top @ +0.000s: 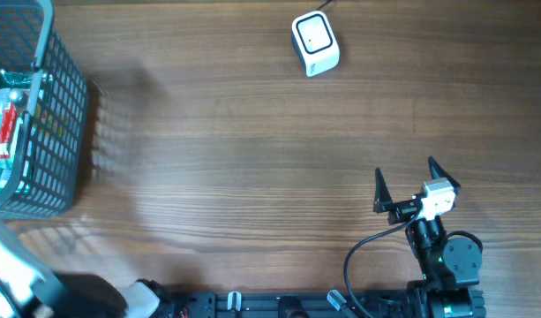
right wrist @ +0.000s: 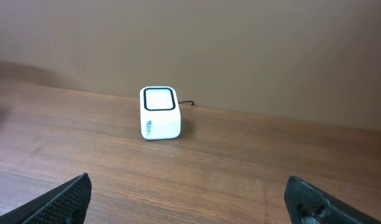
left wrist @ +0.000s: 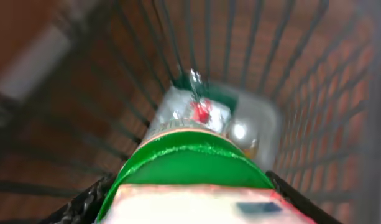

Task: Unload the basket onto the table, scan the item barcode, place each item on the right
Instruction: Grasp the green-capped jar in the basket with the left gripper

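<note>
The item (left wrist: 189,158) is a package with a green top and a white, red-edged face, blurred and very close in the left wrist view. My left gripper (left wrist: 188,194) is above the wire basket (left wrist: 314,106) and shut on the item, one black finger pressed against each side. The scanner (top: 315,43), a small white box with a dark-rimmed window, stands at the back of the table, and the right wrist view shows the scanner (right wrist: 159,113) straight ahead. My right gripper (top: 416,183) hovers open and holds nothing near the front right.
The grey wire basket (top: 63,132) stands at the table's left edge with more packaged goods (top: 3,124) inside. Behind the held item lies a clear packet (left wrist: 206,115) with red print. A cable runs back from the scanner.
</note>
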Available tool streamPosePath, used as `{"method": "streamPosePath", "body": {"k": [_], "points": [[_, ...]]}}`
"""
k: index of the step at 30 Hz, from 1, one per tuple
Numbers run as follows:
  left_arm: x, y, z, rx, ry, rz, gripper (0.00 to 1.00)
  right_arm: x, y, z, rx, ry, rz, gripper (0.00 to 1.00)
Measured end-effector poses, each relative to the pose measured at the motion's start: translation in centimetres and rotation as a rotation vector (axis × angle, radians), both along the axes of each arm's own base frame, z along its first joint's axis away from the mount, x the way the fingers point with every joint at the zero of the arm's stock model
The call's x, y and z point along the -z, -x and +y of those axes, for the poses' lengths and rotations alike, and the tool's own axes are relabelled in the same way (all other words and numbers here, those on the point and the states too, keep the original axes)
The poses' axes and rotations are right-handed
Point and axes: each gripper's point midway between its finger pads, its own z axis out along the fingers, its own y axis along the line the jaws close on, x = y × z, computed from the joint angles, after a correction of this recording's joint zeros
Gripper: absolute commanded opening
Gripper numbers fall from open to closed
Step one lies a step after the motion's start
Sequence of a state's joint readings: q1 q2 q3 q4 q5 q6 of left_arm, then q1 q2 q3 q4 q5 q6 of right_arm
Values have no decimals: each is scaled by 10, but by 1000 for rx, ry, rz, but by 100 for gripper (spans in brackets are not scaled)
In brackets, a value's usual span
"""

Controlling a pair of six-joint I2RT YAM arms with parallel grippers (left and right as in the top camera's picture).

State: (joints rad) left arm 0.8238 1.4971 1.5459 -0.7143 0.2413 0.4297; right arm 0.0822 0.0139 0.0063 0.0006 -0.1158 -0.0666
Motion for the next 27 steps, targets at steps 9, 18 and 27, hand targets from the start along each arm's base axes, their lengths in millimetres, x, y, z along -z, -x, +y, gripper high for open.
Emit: {"method": "streamPosePath", "body": {"k": [9,18,27], "points": [[-119,29,-53,-49,-42,-351,63,0,0,0,0,0,0,100],[-107,23,-78,-78,29,-317,68,0,0,0,0,0,0,100],[-71,33,-46,-256,33,-189,78,0,0,0,0,0,0,100]]}}
